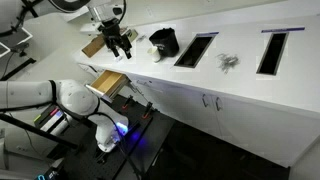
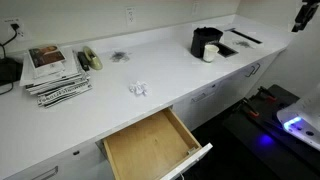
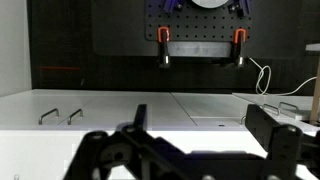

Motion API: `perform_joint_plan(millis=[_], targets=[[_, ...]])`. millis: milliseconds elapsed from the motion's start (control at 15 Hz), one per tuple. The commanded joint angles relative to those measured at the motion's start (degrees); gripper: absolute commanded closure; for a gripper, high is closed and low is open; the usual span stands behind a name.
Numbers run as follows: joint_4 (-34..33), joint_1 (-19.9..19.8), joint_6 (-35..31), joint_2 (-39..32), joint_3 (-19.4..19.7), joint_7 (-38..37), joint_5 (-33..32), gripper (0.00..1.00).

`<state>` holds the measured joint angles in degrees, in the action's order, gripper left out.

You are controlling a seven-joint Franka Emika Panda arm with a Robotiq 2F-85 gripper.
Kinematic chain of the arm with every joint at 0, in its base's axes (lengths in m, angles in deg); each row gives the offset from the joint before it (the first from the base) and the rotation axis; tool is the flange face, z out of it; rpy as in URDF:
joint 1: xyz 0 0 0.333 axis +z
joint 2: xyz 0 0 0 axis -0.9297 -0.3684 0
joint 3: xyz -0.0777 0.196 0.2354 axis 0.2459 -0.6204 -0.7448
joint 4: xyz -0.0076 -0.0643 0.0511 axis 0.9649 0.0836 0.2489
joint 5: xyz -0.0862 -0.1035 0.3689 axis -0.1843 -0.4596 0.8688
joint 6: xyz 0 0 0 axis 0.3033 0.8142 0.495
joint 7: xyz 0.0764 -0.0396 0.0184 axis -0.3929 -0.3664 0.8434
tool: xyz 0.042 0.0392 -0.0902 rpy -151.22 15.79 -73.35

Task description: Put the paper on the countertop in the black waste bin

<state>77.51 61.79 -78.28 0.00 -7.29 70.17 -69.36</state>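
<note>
Paper [image 2: 138, 89]: small, white, crumpled into a loose ball. Lying on the countertop [image 2: 170, 70] near its front edge, well apart from the bin [image 2: 203, 42].

Countertop [image 1: 240, 80]: long, flat, glossy white, with two dark rectangular cut-outs [image 1: 195, 48].

Bin [image 1: 163, 41]: small, rounded, black. Standing on the countertop towards its back, just beside one cut-out. Contents not discernible.

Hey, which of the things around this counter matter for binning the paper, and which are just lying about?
For the job:
crumpled paper
black waste bin
countertop
gripper, open and empty

Just lying about:
stack of magazines
open drawer
white cup beside the bin
dark cut-outs
</note>
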Motion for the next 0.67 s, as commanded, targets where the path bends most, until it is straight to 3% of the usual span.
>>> perform_joint_plan(millis=[0, 400, 600], targets=[[-0.1, -0.2, 0.1, -0.1, -0.1, 0.1, 0.1, 0.00], [0.3, 0.5, -0.1, 0.1, -0.8, -0.3, 0.9, 0.00], [2.0, 4.1, -1.6, 1.4, -4.0, -2.0, 7.7, 0.00]])
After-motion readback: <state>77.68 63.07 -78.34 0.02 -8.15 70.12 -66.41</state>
